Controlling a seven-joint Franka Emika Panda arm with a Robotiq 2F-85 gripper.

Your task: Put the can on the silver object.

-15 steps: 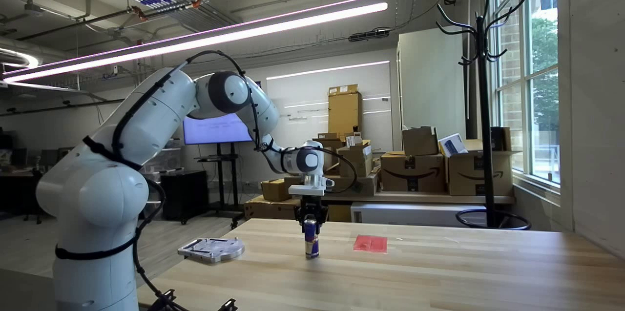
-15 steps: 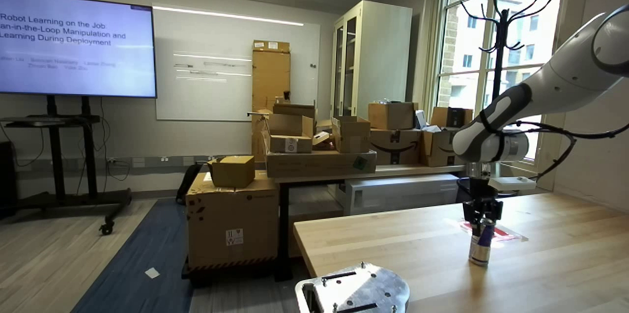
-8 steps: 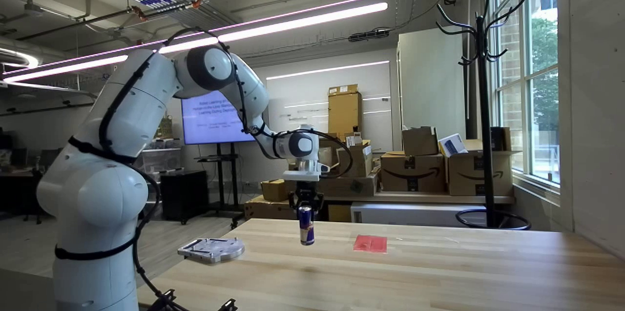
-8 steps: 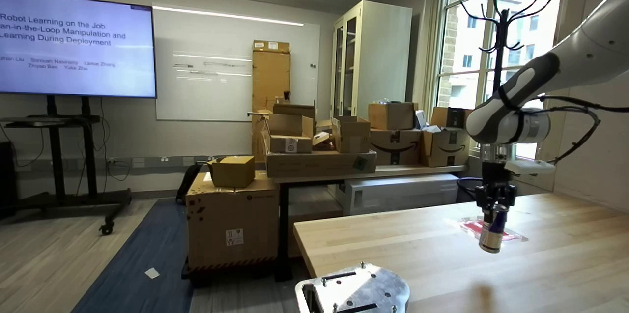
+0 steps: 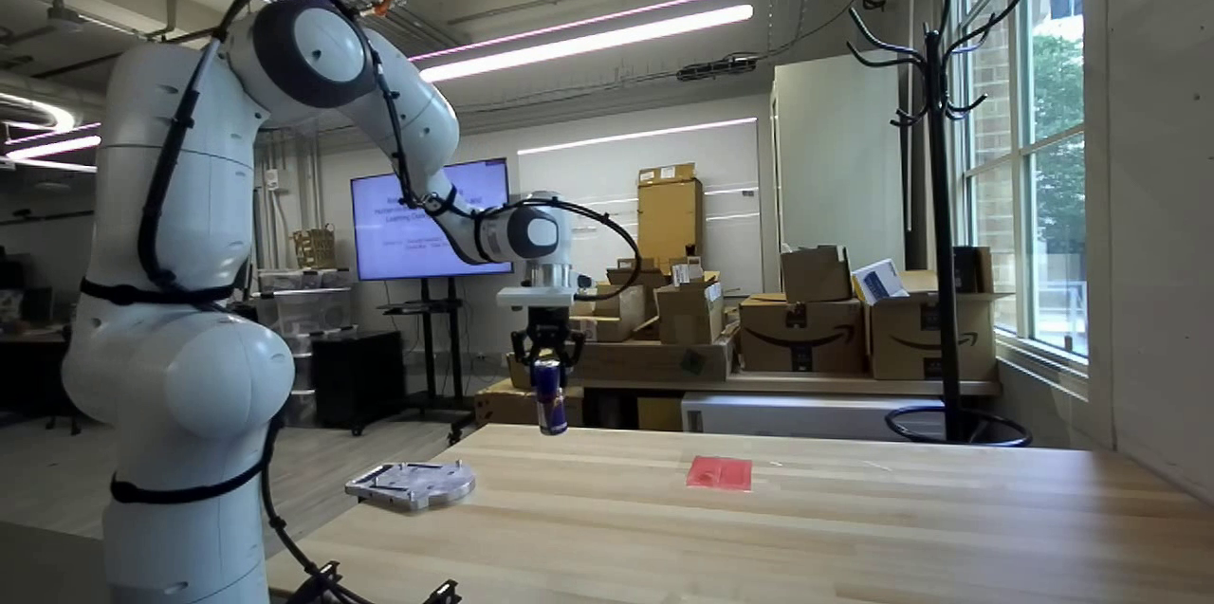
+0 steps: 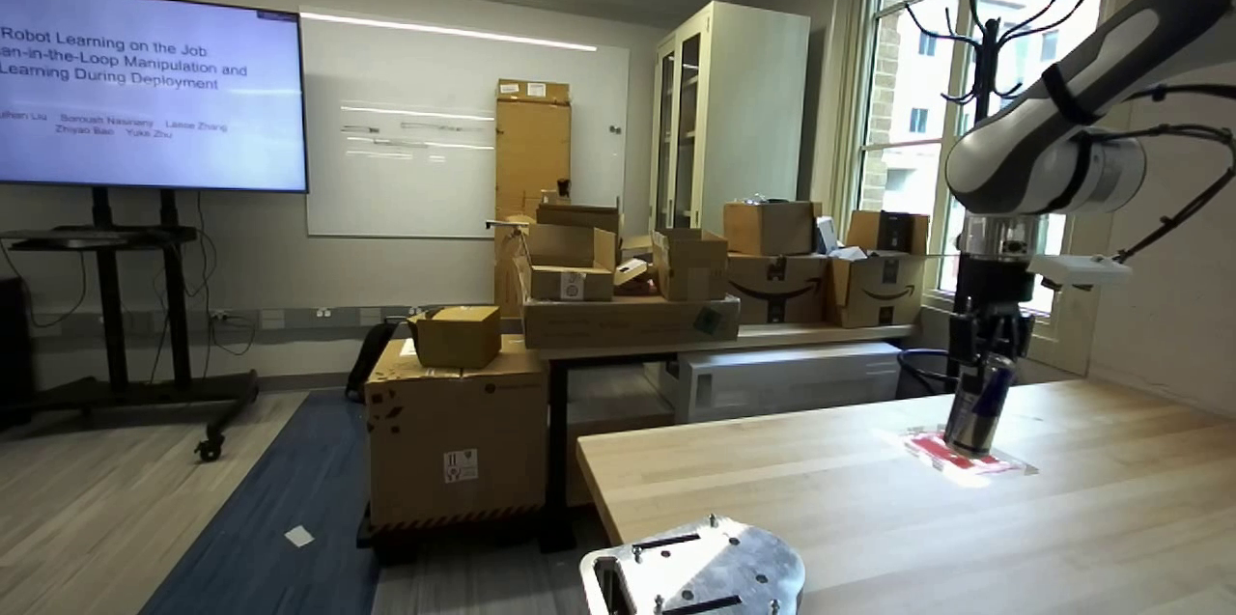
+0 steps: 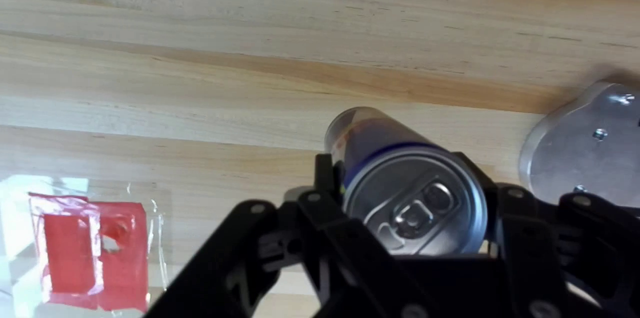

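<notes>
The can [image 5: 551, 410] is a slim blue-purple cylinder, held in the air well above the table and slightly tilted. It also shows in an exterior view [image 6: 975, 417]. My gripper [image 5: 548, 362] is shut on its upper part, with a finger on each side. In the wrist view the can's silver lid [image 7: 420, 203] faces the camera between the fingers, and its lower end points away. The silver object [image 5: 411, 485] lies flat near the table's edge, on the robot-base side of the can. It also shows in an exterior view [image 6: 700, 572] and, cut off, in the wrist view [image 7: 585, 153].
A flat red-pink item [image 5: 719, 473] in clear plastic lies on the wooden table [image 5: 854, 528]. It shows in the wrist view too [image 7: 122, 268]. Small screws or pins stand up from the silver object. Cardboard boxes [image 5: 801, 334] stand behind the table.
My gripper has lifted the can off the table and carried it up. It has also moved back toward the robot base. The silver object and the red-pink item have not moved.
</notes>
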